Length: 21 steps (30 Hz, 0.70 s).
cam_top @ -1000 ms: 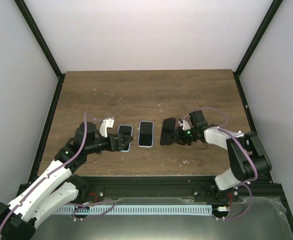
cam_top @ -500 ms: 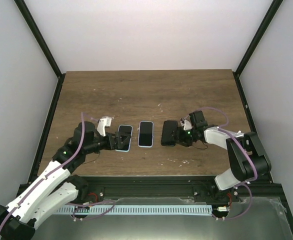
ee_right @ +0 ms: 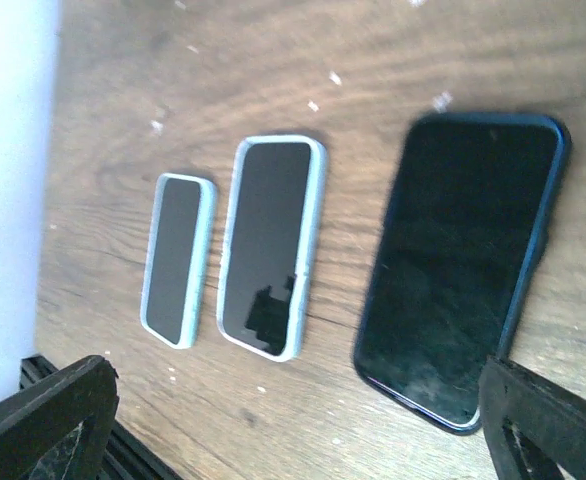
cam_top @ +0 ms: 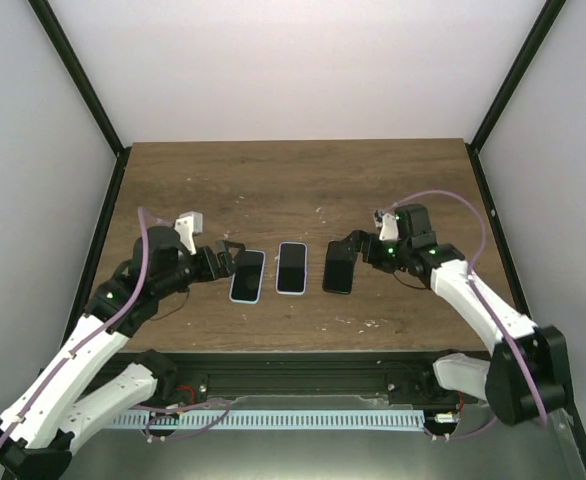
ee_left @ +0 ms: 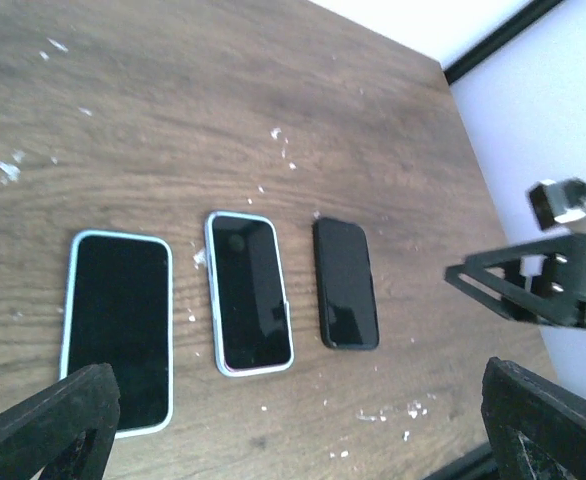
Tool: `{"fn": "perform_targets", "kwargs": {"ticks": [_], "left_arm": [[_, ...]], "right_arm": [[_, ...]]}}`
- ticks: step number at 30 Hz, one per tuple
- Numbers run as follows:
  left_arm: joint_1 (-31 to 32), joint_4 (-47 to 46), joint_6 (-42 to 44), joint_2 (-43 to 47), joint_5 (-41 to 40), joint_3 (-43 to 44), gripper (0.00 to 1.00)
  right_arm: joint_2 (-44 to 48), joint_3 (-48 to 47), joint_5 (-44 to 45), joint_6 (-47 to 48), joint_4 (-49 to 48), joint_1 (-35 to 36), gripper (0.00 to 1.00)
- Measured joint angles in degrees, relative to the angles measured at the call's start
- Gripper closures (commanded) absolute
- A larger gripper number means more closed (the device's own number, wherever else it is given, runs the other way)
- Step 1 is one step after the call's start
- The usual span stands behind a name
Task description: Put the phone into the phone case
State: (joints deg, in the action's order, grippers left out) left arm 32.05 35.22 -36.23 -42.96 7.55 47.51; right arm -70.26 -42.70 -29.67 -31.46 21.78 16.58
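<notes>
Table (cam_top: 293,180): brown wood, lying flat, grain running crosswise.
Walls (cam_top: 293,60): white panels standing around three sides.
Posts (cam_top: 77,75): black struts slanting up the back corners.
Light: falling soft, even.

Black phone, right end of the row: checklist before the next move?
1. Fingers of the right gripper open, not gripping the black phone: ok.
2. Fingers of the left gripper open, holding nothing: ok.
3. Black phone flat on the table, screen up: ok.
4. Black phone seated in its case all round: cannot tell; a dark rim shows, one corner is hidden.
5. Middle blue-cased phone and left blue-cased phone apart from it and each other: ok.
</notes>
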Motion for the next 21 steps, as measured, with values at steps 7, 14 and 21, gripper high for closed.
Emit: {"fn": "perform_targets", "kwargs": {"ticks": [7, 14, 21], "left_arm": [[0.0, 6.8, 0.6, -2.5, -5.4, 10.8, 0.00], [0.0, 9.0, 3.2, -2.3, -7.3, 17.2, 0.00], [0.0, 8.9, 5.1, 1.4, -7.3, 17.3, 0.00]], "right_arm": [[12.2, -6.3, 2.8, 1.4, 4.9, 0.0, 0.00], [20.8, -11.2, 4.1, 2.1, 7.6, 0.0, 0.00], [25.0, -11.4, 4.3, 2.1, 8.5, 0.0, 0.00]]}}
